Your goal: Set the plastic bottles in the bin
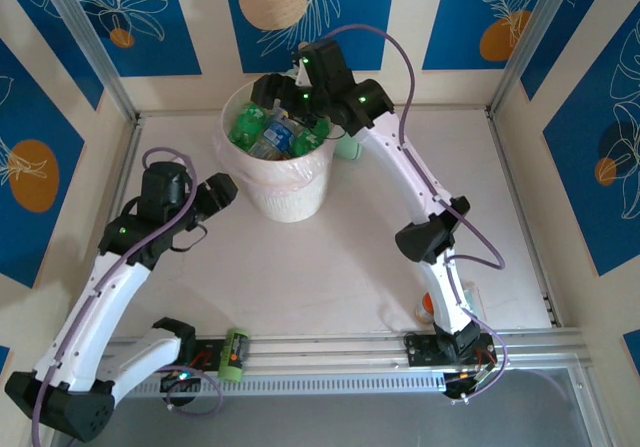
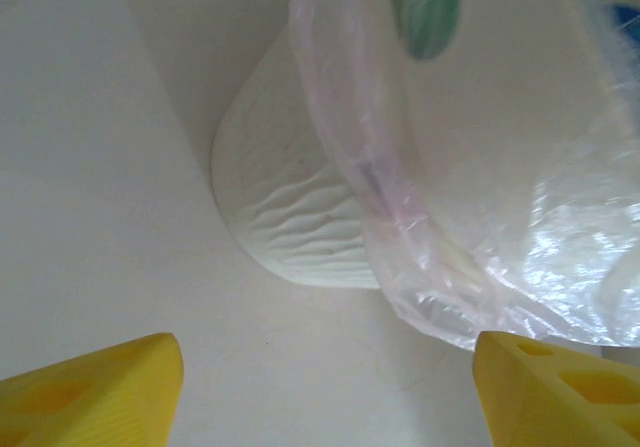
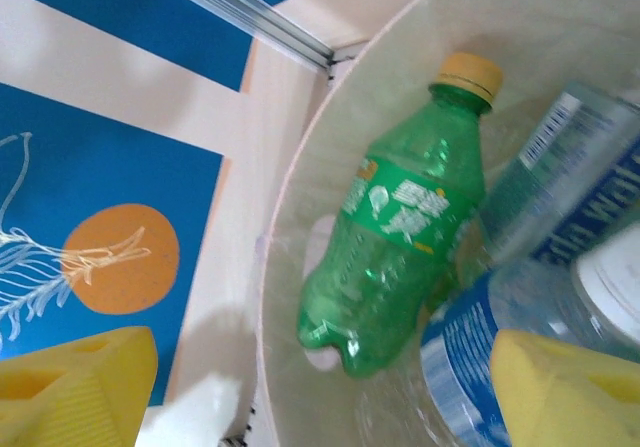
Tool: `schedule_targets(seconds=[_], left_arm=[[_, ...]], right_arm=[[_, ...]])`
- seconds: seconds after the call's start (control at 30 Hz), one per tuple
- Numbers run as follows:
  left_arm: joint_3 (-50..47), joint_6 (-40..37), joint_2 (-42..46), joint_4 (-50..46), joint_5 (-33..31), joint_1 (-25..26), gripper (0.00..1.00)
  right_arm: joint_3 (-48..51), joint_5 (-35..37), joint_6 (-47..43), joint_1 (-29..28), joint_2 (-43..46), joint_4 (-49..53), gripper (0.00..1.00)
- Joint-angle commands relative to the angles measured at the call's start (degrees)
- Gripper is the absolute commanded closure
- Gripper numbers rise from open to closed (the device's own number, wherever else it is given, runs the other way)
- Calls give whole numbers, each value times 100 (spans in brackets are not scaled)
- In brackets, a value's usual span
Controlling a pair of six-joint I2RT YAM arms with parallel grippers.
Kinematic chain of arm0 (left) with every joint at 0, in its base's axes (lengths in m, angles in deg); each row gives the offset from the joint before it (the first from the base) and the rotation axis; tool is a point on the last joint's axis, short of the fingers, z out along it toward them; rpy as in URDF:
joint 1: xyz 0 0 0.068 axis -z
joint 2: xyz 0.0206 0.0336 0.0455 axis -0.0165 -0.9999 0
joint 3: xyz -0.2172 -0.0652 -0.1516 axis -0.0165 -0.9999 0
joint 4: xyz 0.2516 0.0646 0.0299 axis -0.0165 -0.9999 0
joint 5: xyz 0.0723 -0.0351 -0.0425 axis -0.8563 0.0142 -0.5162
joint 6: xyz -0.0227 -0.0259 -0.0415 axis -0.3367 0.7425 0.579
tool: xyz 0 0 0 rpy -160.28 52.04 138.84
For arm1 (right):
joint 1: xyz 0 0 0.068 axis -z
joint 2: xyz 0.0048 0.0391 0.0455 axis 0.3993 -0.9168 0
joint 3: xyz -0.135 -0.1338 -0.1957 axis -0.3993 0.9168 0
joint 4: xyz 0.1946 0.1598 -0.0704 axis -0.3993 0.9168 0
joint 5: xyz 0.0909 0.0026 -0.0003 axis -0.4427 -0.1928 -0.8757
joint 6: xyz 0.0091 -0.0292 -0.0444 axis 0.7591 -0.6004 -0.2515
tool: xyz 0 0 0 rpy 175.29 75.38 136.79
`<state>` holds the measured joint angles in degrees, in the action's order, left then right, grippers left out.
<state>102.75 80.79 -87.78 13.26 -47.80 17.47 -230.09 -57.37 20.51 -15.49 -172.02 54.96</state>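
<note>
White arms (image 1: 112, 285), blk joints (image 1: 428, 239), purple cables (image 1: 411, 75)

One camera looks down over the whole table (image 1: 330, 267) from the near side. The left wrist's faces the outer wall of the bin (image 2: 290, 217) up close; the right wrist's looks down into it.

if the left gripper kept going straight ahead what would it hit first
Probably the lower wall of the bin, or the bag overhanging it; the open left gripper faces them across bare table. Depth is unclear, so either could touch first.
</note>
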Motion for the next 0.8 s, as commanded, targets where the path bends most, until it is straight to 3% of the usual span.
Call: schedule_targets(seconds=[0.0,0.2,0.27,0.43,0.5,0.6,0.67,0.77], left_arm=[[477,-728,190,6,-582,-68,18],[642,-1614,290,751,-1492,-74,0],[470,-1797,283,1054,-1851,-67,0],[-524,-2492,90,2050,-3204,-74,0],[-1092,-2945,-50,2516,-3776,-83,0],[-1799,-3412,-208,3312,-4164,-195,0],[-2247,-3716,-435,3927,-4158,-293,0],[-2819,-3996,-958,4915,-4141,-440,0]], right_arm=[[477,629,-651,-153,1021,401,13],[3417,1883,-1020,-176,3250,13,12],[4553,2368,-934,-22,4090,-166,11],[7319,2589,-960,1009,5910,-665,1],[8707,3225,-550,1369,6646,-850,1],[10582,3463,-1720,1770,7722,-2185,1],[11252,3741,-1906,2017,8027,-2663,1],[11656,4051,-1694,2594,7783,-2918,1]])
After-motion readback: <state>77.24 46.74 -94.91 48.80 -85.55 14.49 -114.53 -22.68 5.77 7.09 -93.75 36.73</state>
